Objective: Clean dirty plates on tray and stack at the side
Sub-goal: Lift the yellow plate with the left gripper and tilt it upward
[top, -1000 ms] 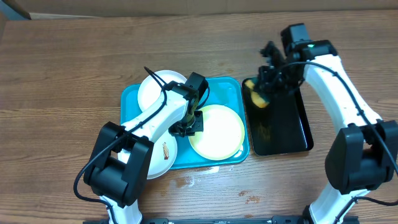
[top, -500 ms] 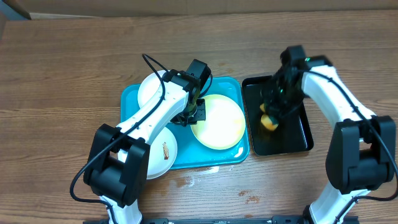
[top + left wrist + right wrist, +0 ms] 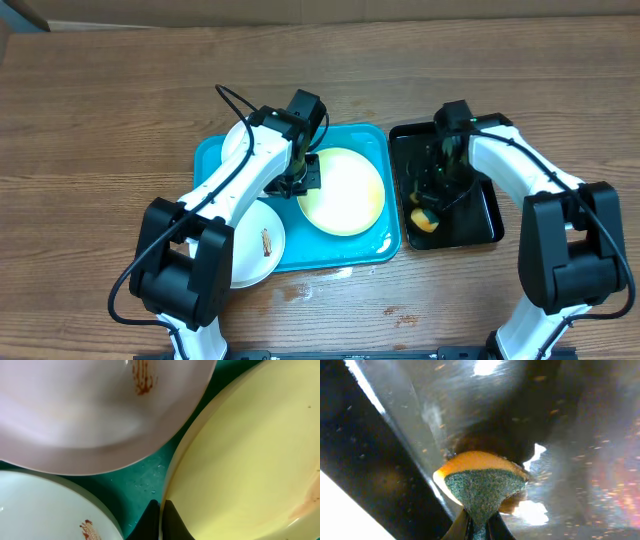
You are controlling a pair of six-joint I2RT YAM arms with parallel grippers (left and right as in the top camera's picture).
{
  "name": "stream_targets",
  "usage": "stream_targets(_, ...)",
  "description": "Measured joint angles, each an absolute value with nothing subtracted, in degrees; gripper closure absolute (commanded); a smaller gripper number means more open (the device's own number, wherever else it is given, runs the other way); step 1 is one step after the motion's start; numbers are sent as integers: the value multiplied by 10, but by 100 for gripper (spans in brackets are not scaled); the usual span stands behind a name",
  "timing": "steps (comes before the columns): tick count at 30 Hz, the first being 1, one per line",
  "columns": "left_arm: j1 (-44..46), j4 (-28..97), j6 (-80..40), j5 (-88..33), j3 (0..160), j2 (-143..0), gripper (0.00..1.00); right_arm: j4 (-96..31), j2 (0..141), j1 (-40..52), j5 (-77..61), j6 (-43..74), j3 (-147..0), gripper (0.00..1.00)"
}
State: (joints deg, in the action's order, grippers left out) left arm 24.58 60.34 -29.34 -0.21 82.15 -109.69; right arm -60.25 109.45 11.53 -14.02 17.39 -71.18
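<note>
Overhead: tray (image 3: 335, 252) long axis prob. L-R

The tabletop (image 3: 100, 120) is brown wood with a streaky, darker grain. The tray (image 3: 372, 140) is turquoise. The yellow plate (image 3: 345, 195) is a pale yellow-green, with a faint pinkish-brown streak near its rim in the left wrist view. The far plate (image 3: 238, 148) is white with a red-brown streaked smear. The near plate (image 3: 250, 262) is white with a small ribbed tan-brown smear. The black tray (image 3: 480, 215) is glossy and carries bright reflections. The sponge (image 3: 475, 465) is orange-yellow with a speckled grey-green scouring face. The arms (image 3: 235, 190) are white with black joints and black cables.
</note>
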Motion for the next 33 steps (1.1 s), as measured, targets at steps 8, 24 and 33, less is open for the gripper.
stream_targets(8, 246, 635, -281, -1, 884, -1097, 96, -606, 1094, 149, -146, 176, -712, 96)
stream_targets(24, 246, 674, -265, 27, 1003, -1097, 96, -646, 1094, 51, -148, 145, -763, 96)
stream_targets(33, 260, 565, -265, 33, 1007, -1097, 96, -653, 1094, 15, -148, 130, -771, 96)
